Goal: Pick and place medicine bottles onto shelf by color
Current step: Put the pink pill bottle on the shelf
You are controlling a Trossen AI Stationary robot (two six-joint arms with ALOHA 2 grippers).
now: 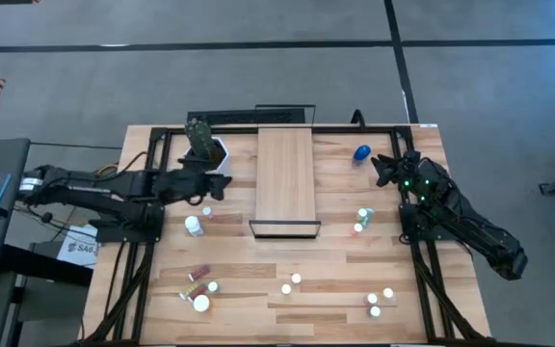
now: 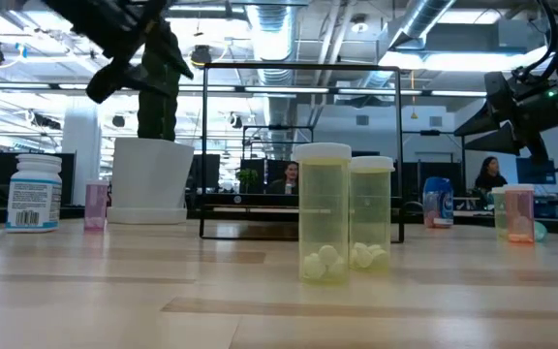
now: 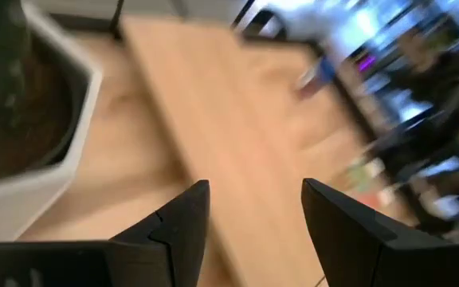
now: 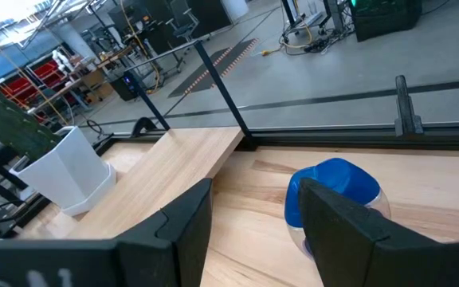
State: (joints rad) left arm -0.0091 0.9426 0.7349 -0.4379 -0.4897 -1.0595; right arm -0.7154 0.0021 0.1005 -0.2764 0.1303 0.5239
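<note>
The shelf point(image 1: 285, 183), a long light-wood board with a dark front lip, lies at the table's far middle. Small bottles lie scattered over the near half of the table, among them a white one point(image 1: 194, 226) and two reddish ones point(image 1: 197, 280). A blue bottle point(image 1: 361, 152) stands right of the shelf and also shows in the right wrist view point(image 4: 333, 191). My right gripper point(image 1: 382, 166) is open and empty, just right of the blue bottle. My left gripper point(image 1: 224, 183) is open and empty, between the cactus pot and the shelf's left edge point(image 3: 213, 119).
A white hexagonal pot with a cactus point(image 1: 208, 146) stands left of the shelf, close to my left gripper. Two bottles point(image 1: 362, 220) stand near my right arm. In the low view two clear yellowish bottles point(image 2: 325, 213) stand nearest the camera. A dark frame point(image 1: 152, 164) borders the table.
</note>
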